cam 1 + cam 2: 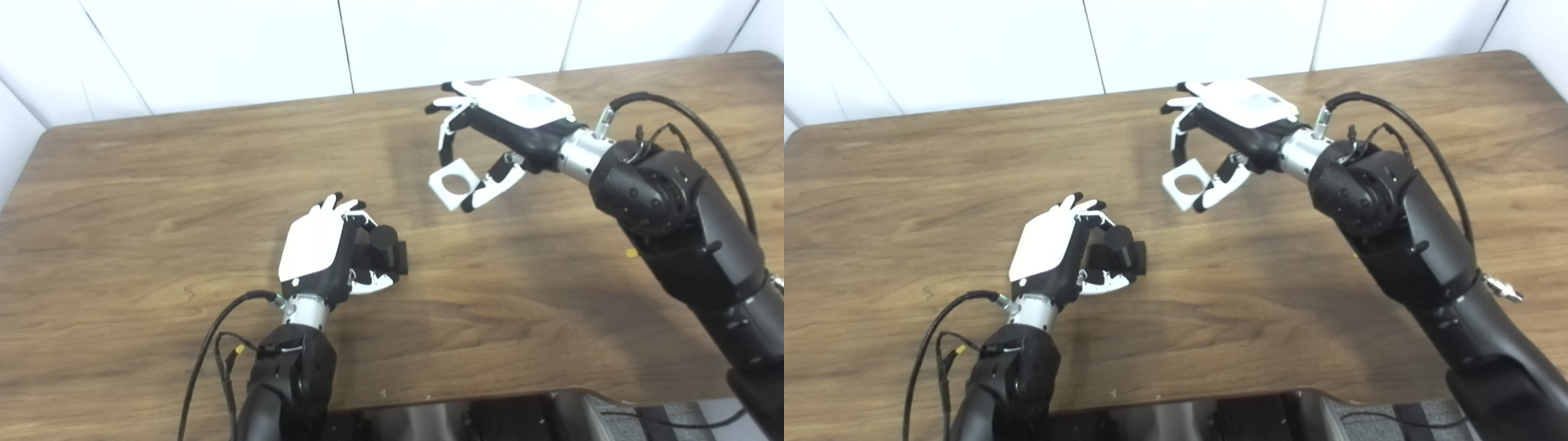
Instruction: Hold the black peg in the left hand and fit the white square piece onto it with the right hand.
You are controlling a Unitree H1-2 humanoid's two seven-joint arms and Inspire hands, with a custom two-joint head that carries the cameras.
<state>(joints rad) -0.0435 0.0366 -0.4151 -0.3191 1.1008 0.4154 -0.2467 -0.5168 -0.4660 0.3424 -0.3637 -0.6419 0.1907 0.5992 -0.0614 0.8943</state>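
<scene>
- Progress stood at roughly the halfway mark: both parts were in hand, but they had not been joined.
- The left hand (318,251) rested low over the wooden desk (153,202), its fingers (367,283) curled around the square base of the black peg (383,248); the peg's round post pointed up and a little toward the right, free of the fingers.
- Whether the peg's base touched the desk or was lifted just clear of it could not be told from either eye view.
- The right hand (490,131) hung above the desk, up and to the right of the peg, with thumb and fingers (447,138) pinching the white square piece (454,182) by its edges; the remaining fingers stood spread and away from it.
- The piece was tilted, its round hole open toward the cameras and unobstructed.
- Peg and piece were well apart, with bare desk between them, and the hole was not lined up with the post.
- Left to do, by my judgement: bring the piece over the post, level it so the hole's axis matched the post, and press it down until seated.
- The edge pinch looked light, so the piece might twist on contact with the post.
</scene>
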